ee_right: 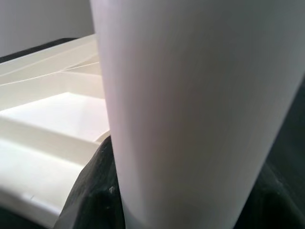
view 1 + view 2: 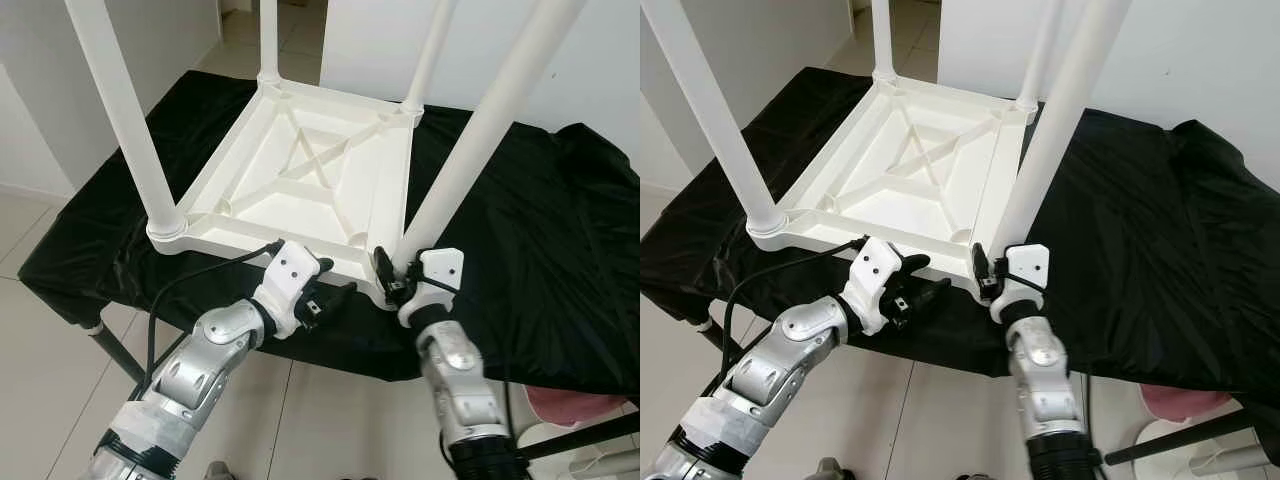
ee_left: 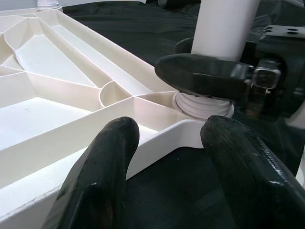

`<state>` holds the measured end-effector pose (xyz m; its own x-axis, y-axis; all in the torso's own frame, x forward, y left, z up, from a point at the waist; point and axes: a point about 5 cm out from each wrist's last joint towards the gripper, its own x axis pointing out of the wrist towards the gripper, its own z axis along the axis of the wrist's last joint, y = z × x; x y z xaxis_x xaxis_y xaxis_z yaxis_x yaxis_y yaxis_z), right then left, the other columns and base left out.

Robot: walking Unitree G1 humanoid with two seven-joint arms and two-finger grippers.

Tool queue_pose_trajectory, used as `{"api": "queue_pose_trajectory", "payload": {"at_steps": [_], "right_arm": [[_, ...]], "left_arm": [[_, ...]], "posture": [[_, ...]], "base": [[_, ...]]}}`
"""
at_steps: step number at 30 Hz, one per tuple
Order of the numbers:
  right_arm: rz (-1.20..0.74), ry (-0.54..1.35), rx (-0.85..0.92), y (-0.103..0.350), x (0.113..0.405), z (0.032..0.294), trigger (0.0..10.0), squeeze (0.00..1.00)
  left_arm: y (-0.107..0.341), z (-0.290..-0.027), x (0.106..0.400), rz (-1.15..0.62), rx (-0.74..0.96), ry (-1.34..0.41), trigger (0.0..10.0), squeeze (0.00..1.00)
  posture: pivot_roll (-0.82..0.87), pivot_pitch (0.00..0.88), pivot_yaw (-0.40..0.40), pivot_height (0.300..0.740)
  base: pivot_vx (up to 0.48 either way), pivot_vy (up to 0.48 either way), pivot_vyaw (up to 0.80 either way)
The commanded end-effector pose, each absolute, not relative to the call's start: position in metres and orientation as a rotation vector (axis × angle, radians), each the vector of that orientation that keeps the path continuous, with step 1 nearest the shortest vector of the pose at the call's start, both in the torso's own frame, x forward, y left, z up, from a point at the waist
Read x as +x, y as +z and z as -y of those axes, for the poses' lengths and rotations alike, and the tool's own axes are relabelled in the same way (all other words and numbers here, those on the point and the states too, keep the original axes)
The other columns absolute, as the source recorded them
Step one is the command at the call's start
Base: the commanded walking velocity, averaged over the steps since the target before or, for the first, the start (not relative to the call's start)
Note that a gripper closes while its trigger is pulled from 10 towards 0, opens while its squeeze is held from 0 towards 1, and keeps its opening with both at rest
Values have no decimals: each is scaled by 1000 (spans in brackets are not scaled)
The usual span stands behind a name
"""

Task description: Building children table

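Item: white plastic children's table (image 2: 310, 180), lying upside down on the black cloth (image 2: 540, 230), ribbed underside up, so the corner sockets face upward to receive legs.
Legs: four white tubular legs stand up from the corners: near-left leg (image 2: 125, 110), far-left leg (image 2: 268, 40), far-right leg (image 2: 430, 55), near-right leg (image 2: 480, 130).
Near-right leg, seating: it leans to the right rather than standing plumb; its threaded base sits at the near-right corner socket (image 3: 202, 102), judged not yet fully home.
Right gripper (image 2: 392, 275): closed around the base of the near-right leg, one black finger (image 3: 200, 76) wrapped across the tube just above the socket; held low, probably to turn or steady the leg where it enters.
Left gripper (image 2: 335, 297): fingers apart, holding nothing, hovering just off the near edge of the table, beside the near-right corner; its two fingertips (image 3: 102, 162) frame that rim, placed, by judgement, to brace the tabletop.
Stage: last leg in hand; three legs look seated.
Surface: a low work table draped in the black cloth, creased, with a dark metal table leg (image 2: 115, 355) showing under its near-left edge.
Room: pale tiled floor (image 2: 40, 350), white walls (image 2: 40, 90); a pink object (image 2: 585, 405) on the floor at near right, kind unclear.
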<state>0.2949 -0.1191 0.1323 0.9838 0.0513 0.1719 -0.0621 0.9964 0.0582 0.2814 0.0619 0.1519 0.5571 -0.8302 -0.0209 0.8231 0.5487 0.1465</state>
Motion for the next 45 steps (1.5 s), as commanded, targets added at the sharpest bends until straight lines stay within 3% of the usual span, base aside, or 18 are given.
{"api": "queue_pose_trajectory", "payload": {"at_steps": [1, 4, 9, 17, 18, 25, 29, 34, 35, 36, 37, 42, 43, 44, 45], "right_arm": [[106, 7, 66, 120, 292, 117, 10000, 0], [101, 42, 102, 120, 289, 101, 10000, 0], [90, 11, 79, 120, 289, 113, 10000, 0], [81, 24, 95, 121, 289, 108, 10000, 0], [78, 40, 120, 121, 289, 107, 10000, 1000], [125, 82, 103, 127, 289, 117, 10000, 1000], [168, 154, 60, 135, 289, 137, 10000, 1000], [158, 382, 37, 140, 292, 149, 10000, 1000], [159, 415, 11, 142, 295, 152, 10000, 827], [159, 415, 11, 142, 295, 152, 10000, 827], [152, 455, -6, 143, 296, 153, 10000, 0], [120, 602, -96, 142, 306, 153, 10000, 0], [98, 637, -116, 139, 308, 151, 7412, 0], [98, 637, -116, 139, 308, 151, 7412, 0], [66, 683, -144, 132, 309, 148, 0, 0]], "left_arm": [[147, -58, 276, 39, 159, -1052, 10000, 0], [147, -56, 276, 42, 156, -1052, 10000, 0], [148, -56, 277, 50, 160, -1048, 10000, 0], [148, -57, 278, 50, 168, -1044, 10000, 0], [148, -57, 278, 51, 169, -1043, 10000, 0], [151, -57, 281, 63, 173, -1033, 10000, 0], [151, -59, 282, 63, 183, -1030, 10000, 0], [155, -62, 283, 71, 168, -1016, 10000, 0], [155, -63, 283, 73, 166, -1015, 10000, 0], [155, -63, 283, 73, 166, -1015, 10000, 0], [156, -62, 283, 74, 166, -1016, 10000, 0], [157, -62, 283, 77, 166, -1015, 10000, 0], [157, -63, 283, 76, 168, -1014, 10000, 0], [157, -63, 283, 76, 168, -1014, 10000, 0], [156, -63, 282, 75, 169, -1014, 10000, 0]], "posture": [[4, 67, -65, 740], [0, 66, -66, 740], [0, 66, -67, 740], [6, 61, -63, 740], [6, 61, -61, 740], [9, 57, -58, 740], [11, 56, -56, 740], [6, 57, -50, 740], [9, 60, -49, 740], [9, 60, -49, 740], [9, 60, -49, 740], [11, 64, -45, 740], [10, 65, -43, 740], [10, 65, -43, 740], [14, 70, -42, 740]], "base": [[0, 0, 0], [0, 0, 0], [0, 0, 0], [0, 0, 0], [0, 0, 0], [0, 0, 0], [0, 0, 0], [0, 0, 0], [0, 0, 0], [0, 0, 0], [0, 0, 0], [0, 0, 0], [0, 0, 0], [0, 0, 0], [0, 0, 0]]}}
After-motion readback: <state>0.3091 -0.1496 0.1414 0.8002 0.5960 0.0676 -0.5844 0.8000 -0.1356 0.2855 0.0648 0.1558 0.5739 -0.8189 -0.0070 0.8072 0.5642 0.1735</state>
